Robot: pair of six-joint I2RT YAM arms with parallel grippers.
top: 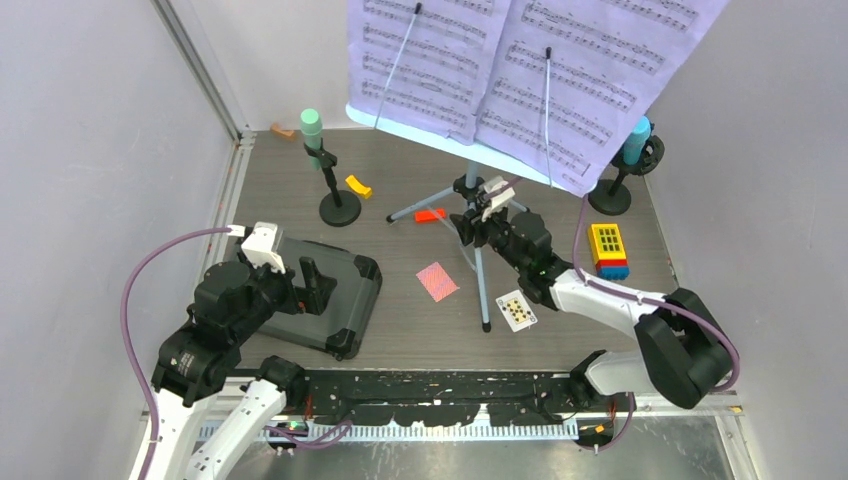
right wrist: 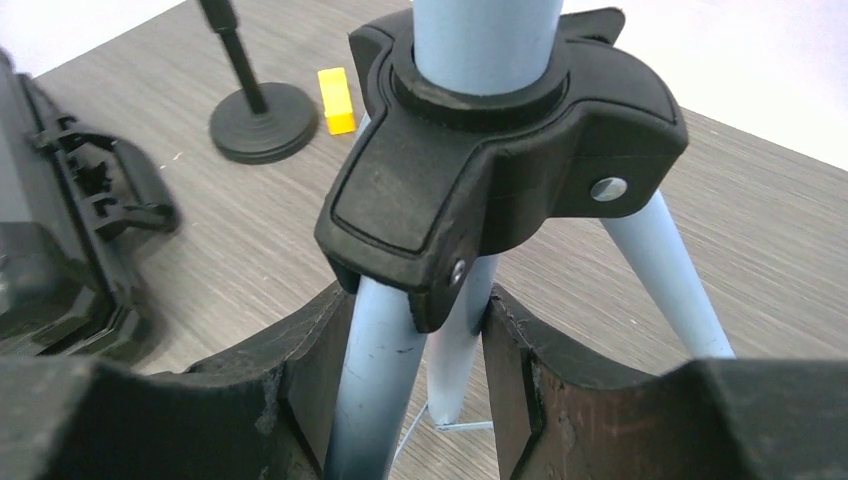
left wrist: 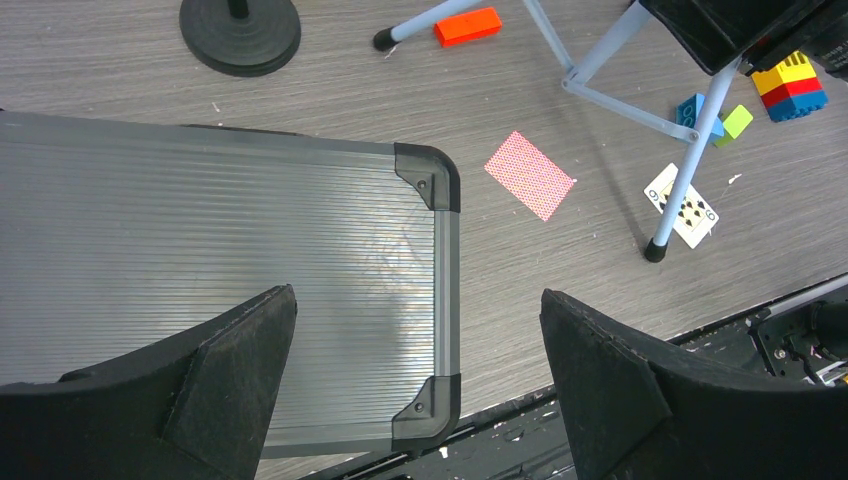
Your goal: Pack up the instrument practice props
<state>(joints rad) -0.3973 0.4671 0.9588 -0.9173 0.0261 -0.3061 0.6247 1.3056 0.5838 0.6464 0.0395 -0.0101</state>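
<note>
The pale blue music rack [top: 430, 133] stands mid-table on tripod legs [left wrist: 690, 150] and carries lilac sheet-music pages [top: 520, 70]. My right gripper [right wrist: 415, 370] is shut on the rack just under its black hub [right wrist: 500, 170]. One finger presses a leg [right wrist: 380, 380] and the other presses the centre pole. A green microphone [top: 311, 128] sits on a black round-based pole [top: 339, 208] at the back left. A blue microphone [top: 636, 140] sits on its pole [top: 609, 198] at the back right. My left gripper [left wrist: 415, 380] hangs open above the closed grey case [left wrist: 200, 240], holding nothing.
A red-backed card [top: 437, 281] and a face-up card [top: 516, 311] lie near the tripod's front leg. Toy blocks are scattered: orange [top: 430, 215], yellow [top: 358, 186], and a yellow-red-blue stack [top: 608, 250]. Walls close in on the left, back and right.
</note>
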